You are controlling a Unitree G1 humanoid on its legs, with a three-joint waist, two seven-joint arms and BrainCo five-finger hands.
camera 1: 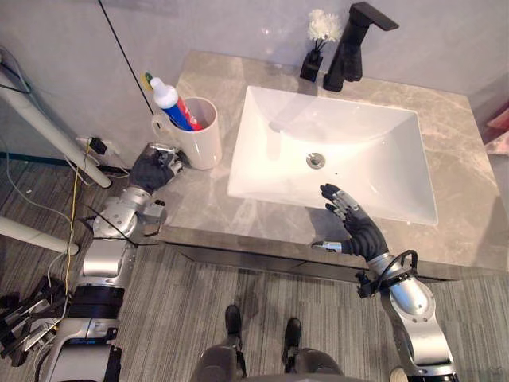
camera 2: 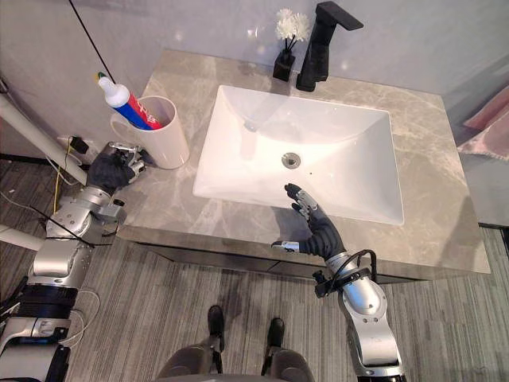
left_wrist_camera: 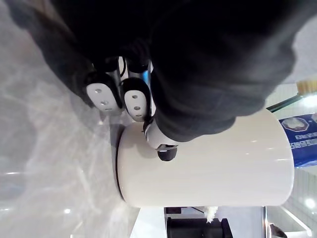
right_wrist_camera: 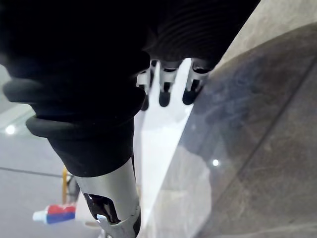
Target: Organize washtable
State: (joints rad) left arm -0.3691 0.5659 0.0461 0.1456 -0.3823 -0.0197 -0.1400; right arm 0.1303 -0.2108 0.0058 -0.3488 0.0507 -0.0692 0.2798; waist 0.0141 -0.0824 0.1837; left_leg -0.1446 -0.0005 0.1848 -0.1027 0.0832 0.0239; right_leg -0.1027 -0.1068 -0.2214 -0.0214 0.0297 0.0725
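A white mug [camera 1: 199, 131] stands at the left end of the grey marble counter [camera 1: 453, 135], with a red, white and blue toothpaste tube [camera 1: 171, 103] leaning in it. My left hand [camera 1: 155, 167] is at the mug's near-left side, below its handle. In the left wrist view its curled fingers [left_wrist_camera: 133, 96] are beside the mug's wall [left_wrist_camera: 208, 163] and do not hold the mug. My right hand [camera 1: 354, 223] hovers open over the front rim of the white sink [camera 1: 334, 151], fingers [right_wrist_camera: 166, 89] straight and thumb spread.
A black faucet [camera 1: 354, 44] and a small black vase with a white flower [camera 1: 316, 48] stand behind the sink, against the wall. White pipes [camera 1: 48, 135] slant past the counter's left end. A pink cloth [camera 1: 499, 127] shows at the right edge.
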